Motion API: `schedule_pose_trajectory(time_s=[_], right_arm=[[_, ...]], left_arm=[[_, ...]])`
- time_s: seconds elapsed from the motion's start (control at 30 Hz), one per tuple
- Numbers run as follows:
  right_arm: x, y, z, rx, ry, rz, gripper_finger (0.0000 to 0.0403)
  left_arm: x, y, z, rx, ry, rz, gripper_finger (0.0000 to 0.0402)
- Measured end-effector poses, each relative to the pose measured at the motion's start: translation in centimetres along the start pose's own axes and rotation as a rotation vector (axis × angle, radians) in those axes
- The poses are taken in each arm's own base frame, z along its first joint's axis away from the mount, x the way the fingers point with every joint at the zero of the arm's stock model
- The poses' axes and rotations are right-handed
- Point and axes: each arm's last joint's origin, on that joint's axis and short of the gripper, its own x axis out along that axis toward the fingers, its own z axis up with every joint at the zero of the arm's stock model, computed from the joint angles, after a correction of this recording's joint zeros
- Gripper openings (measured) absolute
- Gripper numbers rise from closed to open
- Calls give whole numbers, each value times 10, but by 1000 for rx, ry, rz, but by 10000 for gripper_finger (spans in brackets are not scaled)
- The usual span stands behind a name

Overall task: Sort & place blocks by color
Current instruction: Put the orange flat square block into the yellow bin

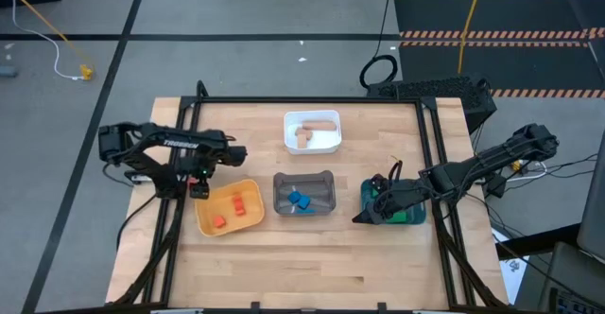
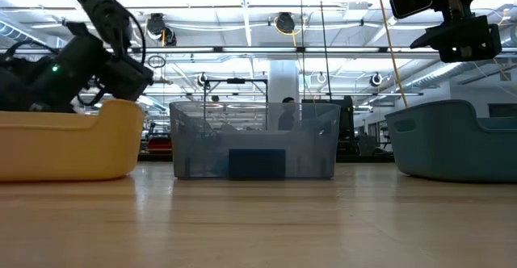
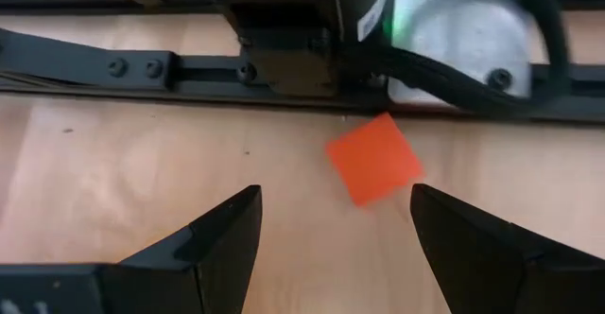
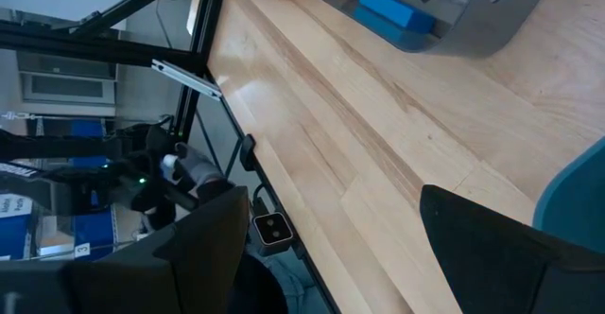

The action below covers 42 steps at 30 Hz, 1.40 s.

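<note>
A: Blocks, status? Start with the loose one.

B: One red-orange block (image 3: 374,158) lies flat on the bench near its left edge, just beside the black frame rail (image 3: 113,68). The left gripper (image 1: 199,189) hangs above it, fingers (image 3: 222,238) spread wide, nothing between them; the block sits in the gap, touched by neither finger.

A: Sorted so far?

B: Yellow tray (image 1: 230,209), left of centre: two red-orange blocks (image 1: 238,205). Grey tray (image 1: 304,192), bench centre: blue blocks (image 1: 300,200); from table height one dark blue cuboid (image 2: 257,163) shows through its clear wall. White tray (image 1: 312,132), toward the far edge: tan wood blocks (image 1: 313,129), at least two, one long and lying flat. Teal tray (image 1: 399,208), near the right edge: green shows inside, but the arm covers most of it, so no count.

A: Right arm?

B: Right gripper (image 1: 365,218) is at the teal tray's near-left corner, fingers (image 4: 492,248) released and wide apart, empty.
</note>
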Motion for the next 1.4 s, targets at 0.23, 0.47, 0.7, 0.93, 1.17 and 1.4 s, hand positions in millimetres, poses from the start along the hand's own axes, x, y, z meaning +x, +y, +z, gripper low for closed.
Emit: schedule_pose_trajectory(time_s=[0.23, 0.47, 0.7, 0.93, 1.17, 1.4], right_arm=[[0, 0, 0, 0, 0, 0, 302], [0, 0, 0, 0, 0, 1, 302], [0, 0, 0, 0, 0, 1, 302], [0, 0, 0, 0, 0, 1, 302], [0, 0, 0, 0, -1, 1, 302], [0, 0, 0, 0, -1, 1, 302]], left_arm=[[13, -2, 0, -92, 9, -20, 271], [13, -3, 1, -139, -3, -49, 271], [13, -3, 3, -167, -24, -48, 271], [14, -6, 4, -189, -26, -53, 271], [3, -6, 1, -169, 2, -69, 271], [-8, -13, -5, -310, 81, -58, 271]])
